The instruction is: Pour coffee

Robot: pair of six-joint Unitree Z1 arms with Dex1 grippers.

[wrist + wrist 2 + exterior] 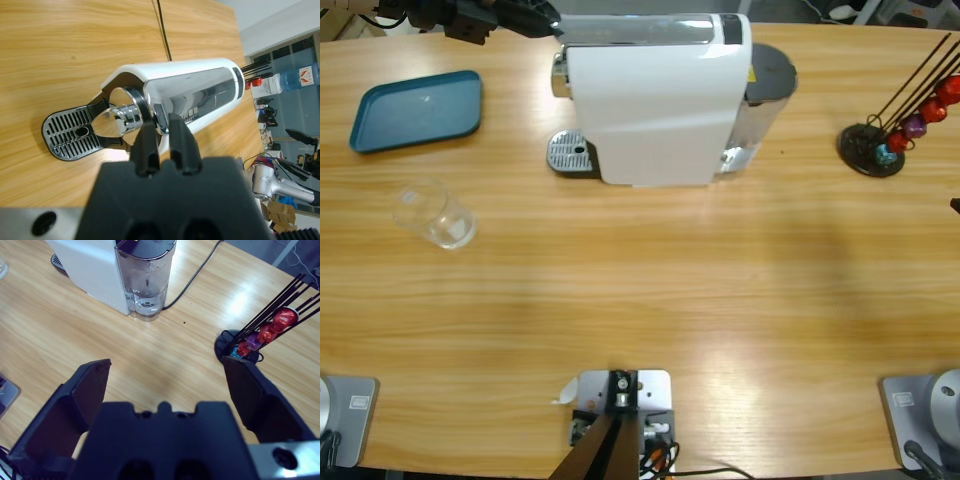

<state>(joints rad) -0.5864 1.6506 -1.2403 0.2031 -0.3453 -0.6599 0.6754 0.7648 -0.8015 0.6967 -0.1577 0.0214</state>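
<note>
A white coffee machine [655, 100] stands at the back middle of the table, its grey drip tray [570, 155] bare on its left end. An empty-looking clear glass [435, 215] rests well to the left of it. No coffee shows anywhere. My left gripper [552, 22] hovers at the machine's upper left corner. In the left wrist view the left gripper [161, 122] is shut on nothing, above the chrome spout [125, 117] and drip tray [70, 132]. My right gripper [167, 365] is wide open over bare wood, facing the machine's water tank [145, 280].
A teal tray [417, 108] lies at the back left. A black capsule stand [875, 145] with red and purple capsules sits at the right; the right wrist view shows this capsule stand [240, 345] close ahead. A black cable [195, 275] trails behind the machine.
</note>
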